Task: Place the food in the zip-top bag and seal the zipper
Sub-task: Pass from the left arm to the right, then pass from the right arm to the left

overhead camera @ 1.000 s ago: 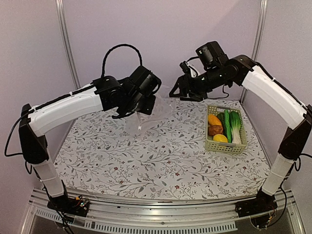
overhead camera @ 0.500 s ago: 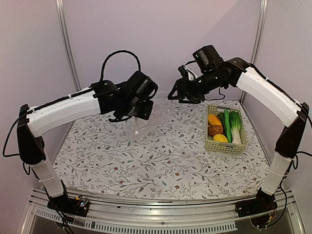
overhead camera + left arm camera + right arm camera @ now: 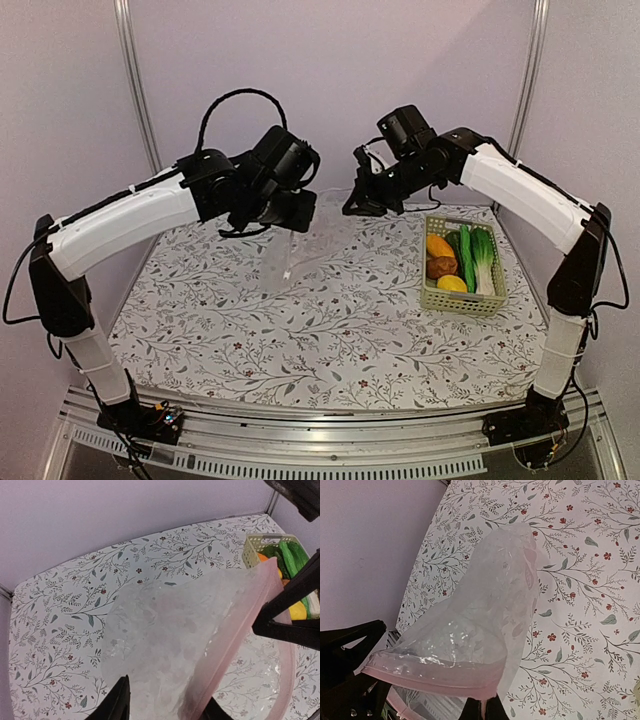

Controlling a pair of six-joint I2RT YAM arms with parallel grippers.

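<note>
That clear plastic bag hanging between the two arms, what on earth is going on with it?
Two robot arms have the zip-top bag held up over the table. The right gripper pinches one end of its pinkish zipper strip. The left gripper is at the other end, though it is unclear whether it is actually clamped on. The toy food all sits in the pale green basket on the right, so nothing has been bagged yet.

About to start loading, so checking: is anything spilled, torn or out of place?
Nothing stands out. The zip-top bag hangs crinkled between the left gripper and right gripper with no visible tear, and the food all sits in the basket.
</note>
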